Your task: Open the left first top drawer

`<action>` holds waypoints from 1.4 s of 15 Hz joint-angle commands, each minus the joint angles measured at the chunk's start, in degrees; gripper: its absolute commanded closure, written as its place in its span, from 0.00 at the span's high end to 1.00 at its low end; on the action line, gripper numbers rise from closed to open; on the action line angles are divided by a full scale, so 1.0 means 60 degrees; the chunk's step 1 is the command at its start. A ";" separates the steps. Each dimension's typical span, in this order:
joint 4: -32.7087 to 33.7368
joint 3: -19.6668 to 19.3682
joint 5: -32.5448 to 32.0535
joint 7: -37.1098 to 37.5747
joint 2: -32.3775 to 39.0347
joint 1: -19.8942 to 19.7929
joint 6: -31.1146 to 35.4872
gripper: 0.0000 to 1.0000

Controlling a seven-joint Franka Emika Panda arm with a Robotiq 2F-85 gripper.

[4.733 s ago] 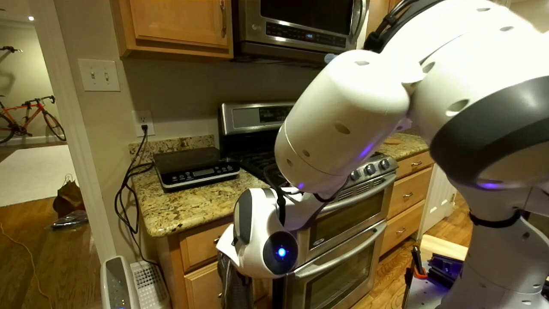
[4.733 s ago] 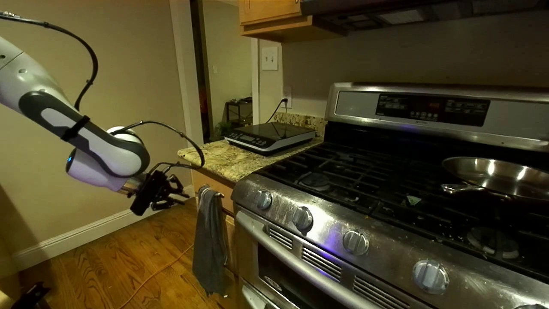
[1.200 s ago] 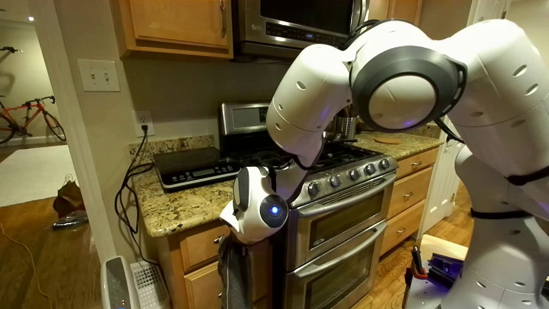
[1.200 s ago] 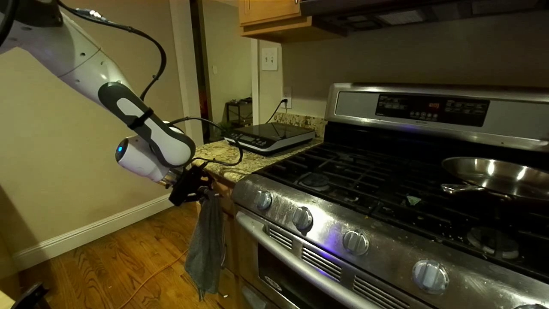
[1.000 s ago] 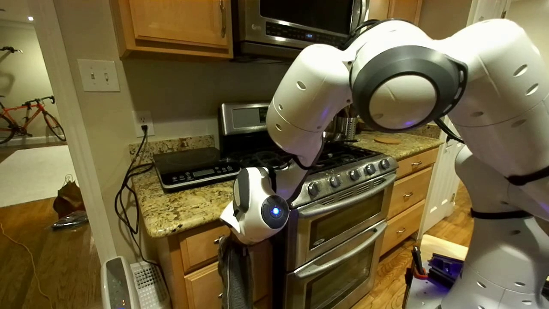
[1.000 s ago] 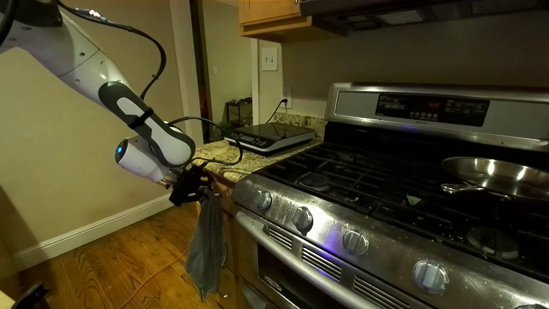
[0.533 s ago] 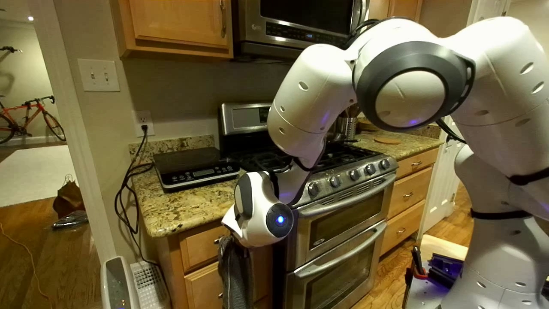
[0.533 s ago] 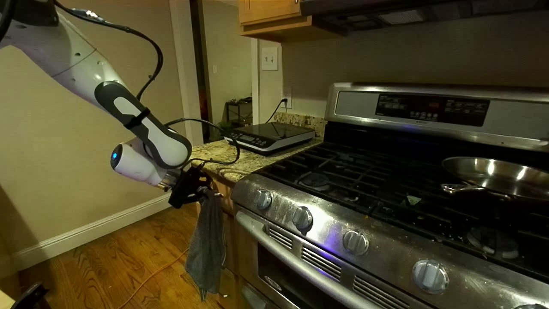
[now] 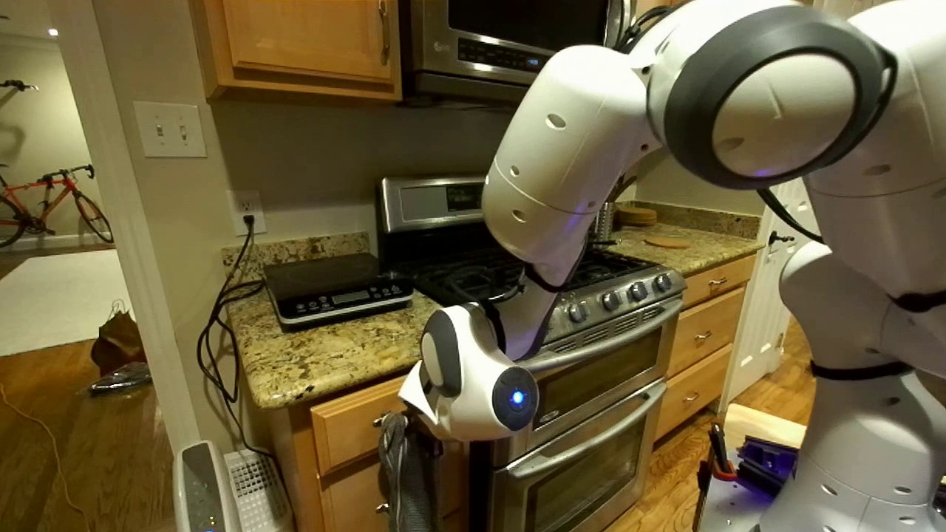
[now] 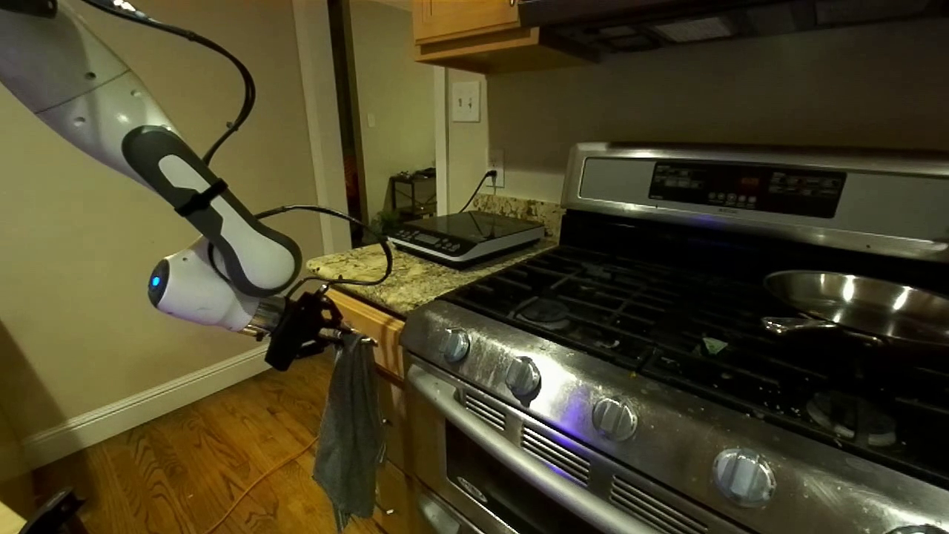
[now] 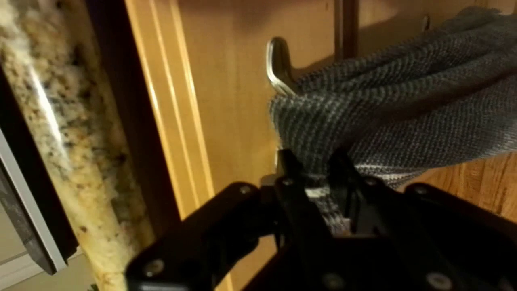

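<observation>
Two letters, LG, could be made out on the stainless-steel microwave point(image 9: 510, 44); the blue digits of its display were too small to read. On the double-oven range point(image 9: 599, 380), the oval badge point(image 10: 471, 488) was illegible, as were the reddish figures on the far control panel point(image 10: 749, 190) and the markings on the portable cooktop point(image 9: 336, 288), which rested on the granite tabletop point(image 9: 310, 362). The claw point(image 11: 315, 159) was nearly closed, pinching the grey towel point(image 11: 396, 101), which looped over the metal handle point(image 11: 279, 62) of the top drawer point(image 9: 349, 430); cloth hid the handle there, so whether the metal was gripped too could not be told. This drawer lay left of the range, under the tabletop's near edge, its front appearing to stand slightly out.
</observation>
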 commanded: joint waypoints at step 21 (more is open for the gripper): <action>-0.1873 0.7793 0.0158 -0.3625 -0.2432 -0.7418 -0.1629 1.00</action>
